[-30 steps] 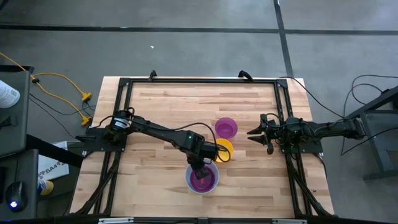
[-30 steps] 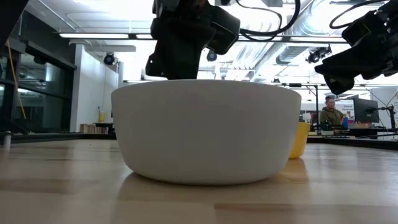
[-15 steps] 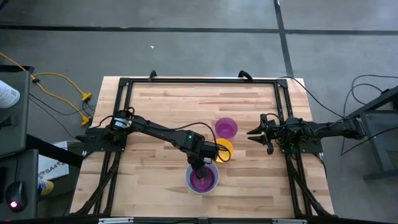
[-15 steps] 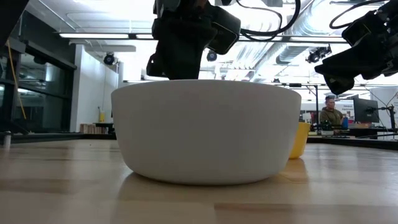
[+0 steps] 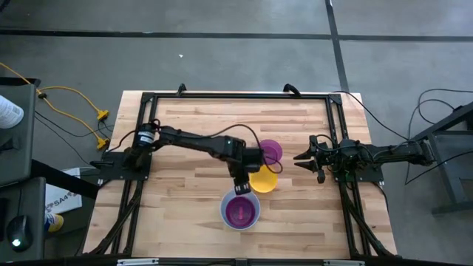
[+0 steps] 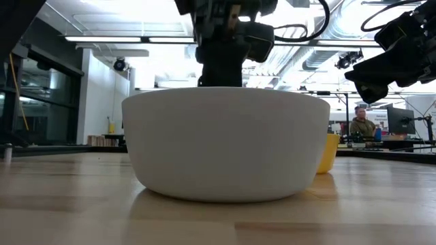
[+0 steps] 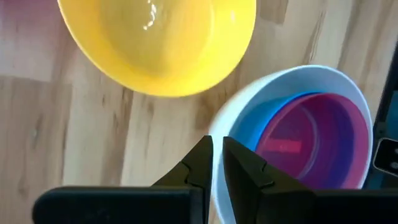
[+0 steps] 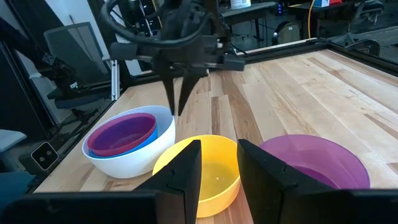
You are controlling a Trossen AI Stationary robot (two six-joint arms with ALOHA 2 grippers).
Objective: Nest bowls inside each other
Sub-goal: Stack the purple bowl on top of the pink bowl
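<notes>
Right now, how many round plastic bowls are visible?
5: large white bowl near the front edge, holding the blue bowl and pink-red bowl nested inside; yellow-orange bowl and purple bowl loose behind it.

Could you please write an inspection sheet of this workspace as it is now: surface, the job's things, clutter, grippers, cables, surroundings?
Surface: wooden table inside a black frame.
Job's things: white bowl near the front edge holds a blue bowl with a pink-red bowl nested in it; yellow bowl and purple bowl stand loose beside each other on the table.
Clutter: nothing seen on the table.
Grippers: left gripper above the white bowl's rim, fingers nearly together, holding nothing; right gripper waits open at the table's right side.
Cables: yellow cable on the floor to the left.
Surroundings: a seated person far behind the table.
</notes>
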